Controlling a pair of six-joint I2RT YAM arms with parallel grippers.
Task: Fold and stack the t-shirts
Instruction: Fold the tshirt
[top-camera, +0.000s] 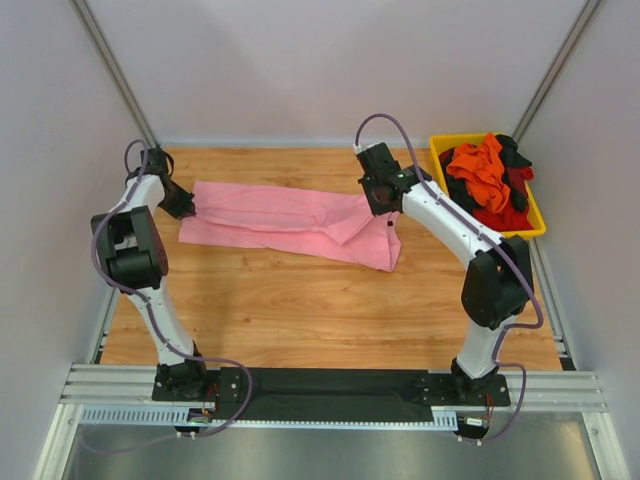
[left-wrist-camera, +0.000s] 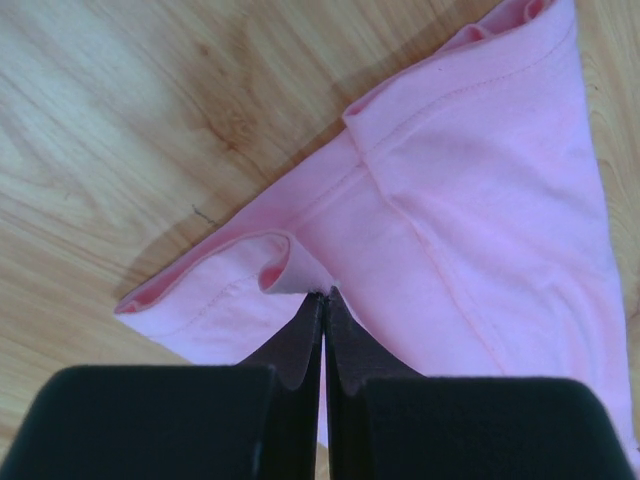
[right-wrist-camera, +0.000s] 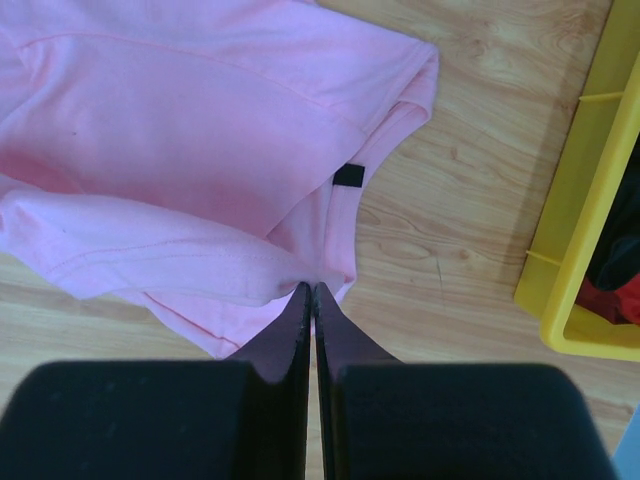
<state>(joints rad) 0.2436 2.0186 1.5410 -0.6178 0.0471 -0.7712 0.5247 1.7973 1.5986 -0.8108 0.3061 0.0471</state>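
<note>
Pink soft cloth t-shirt (top-camera: 290, 220) pinched at both ends.
It lies across the upper centre of the wooden bench (top-camera: 300, 310); left claw (left-wrist-camera: 323, 296) clamps its left edge, right claw (right-wrist-camera: 311, 290) its right edge.

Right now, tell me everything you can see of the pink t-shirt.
The pink t-shirt is soft light-pink cloth with stitched hems, loosely folded into a long strip lying across the wooden table. The left gripper pinches its left end, the right gripper its right end, near a small black tag.
</note>
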